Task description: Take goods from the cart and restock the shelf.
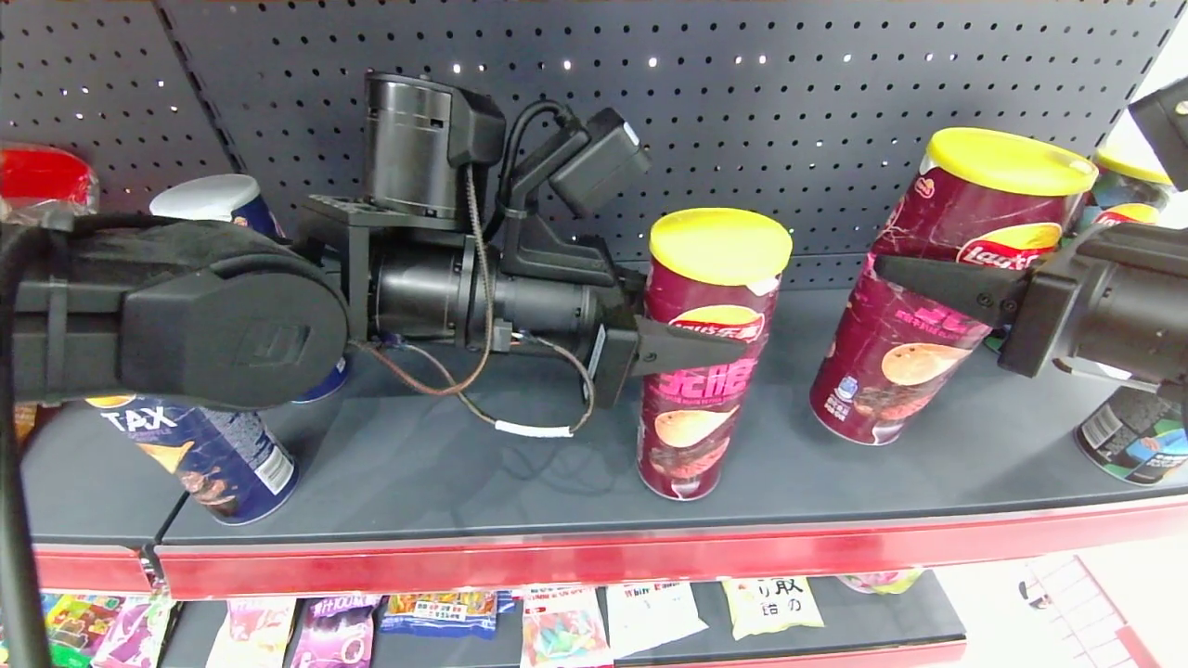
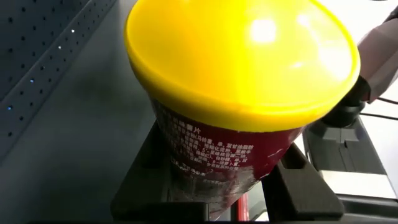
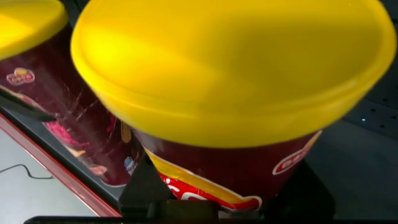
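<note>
Your left claw point(image 2: 221, 186) has a black finger point(image 2: 146, 177) pressed against each side of the can point(image 2: 211, 155), on its dark red body. The can's yellow lid point(image 2: 242, 56) is on and faces the camera. Behind the can lies the grey shelf point(image 2: 74, 137), with the perforated back panel point(image 2: 37, 37) rising along it. Black hardware point(image 2: 348, 143) sits beside the can; it is part of your own body.

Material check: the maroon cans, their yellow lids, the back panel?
Yellow lids: likely plastic, smooth, semi-gloss; soft glare on top. Maroon cans: glossy printed skin; core probably paperboard, unconfirmed. Back panel: looks like painted sheet metal, matte dark grey, punched holes.
</note>
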Motion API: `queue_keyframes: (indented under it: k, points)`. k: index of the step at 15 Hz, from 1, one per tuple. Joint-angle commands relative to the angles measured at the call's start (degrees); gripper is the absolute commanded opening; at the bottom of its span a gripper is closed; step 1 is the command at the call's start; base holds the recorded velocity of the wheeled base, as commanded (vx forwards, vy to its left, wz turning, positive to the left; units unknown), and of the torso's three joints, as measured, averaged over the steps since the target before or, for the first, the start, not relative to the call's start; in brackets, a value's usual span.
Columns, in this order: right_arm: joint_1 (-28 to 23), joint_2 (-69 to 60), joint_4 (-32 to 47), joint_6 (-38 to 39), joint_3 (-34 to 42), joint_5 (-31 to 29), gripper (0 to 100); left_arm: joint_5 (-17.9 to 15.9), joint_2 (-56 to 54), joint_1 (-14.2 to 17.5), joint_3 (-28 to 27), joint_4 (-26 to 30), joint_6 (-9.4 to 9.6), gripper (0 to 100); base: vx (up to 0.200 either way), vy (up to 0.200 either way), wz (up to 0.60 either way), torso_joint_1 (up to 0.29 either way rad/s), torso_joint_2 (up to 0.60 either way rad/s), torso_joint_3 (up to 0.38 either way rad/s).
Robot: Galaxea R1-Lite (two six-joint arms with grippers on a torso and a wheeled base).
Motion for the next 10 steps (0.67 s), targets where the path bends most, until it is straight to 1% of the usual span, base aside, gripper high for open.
queue_keyframes:
  k: [1, 3, 8, 10]
  points:
    - [0.03, 0.32, -0.03, -0.02, -0.03, 0.03, 0, 0.50, 0.18, -0.79, 0.82, -0.04, 0.00, 0, 0.000, 0.000, 0.00, 0.000, 0.00, 0.000]
    - [0.03, 0.41, -0.03, -0.02, -0.21, 0.03, 0, 0.50, 0.18, -1.32, 0.91, -0.04, -0.09, 0, 0.000, 0.000, 0.00, 0.000, 0.00, 0.000]
    - [0.03, 0.41, -0.03, -0.02, -0.30, 0.03, 0, 0.50, 0.09, -1.32, 2.32, -0.12, -0.09, 0, 0.000, 0.000, 0.00, 0.000, 0.00, 0.000]
    - [0.03, 0.41, -0.03, -0.02, -0.30, 0.03, 0, 0.67, 0.09, -1.32, 3.28, -1.88, -0.09, 0, 0.000, 0.000, 0.00, 0.000, 0.00, 0.000]
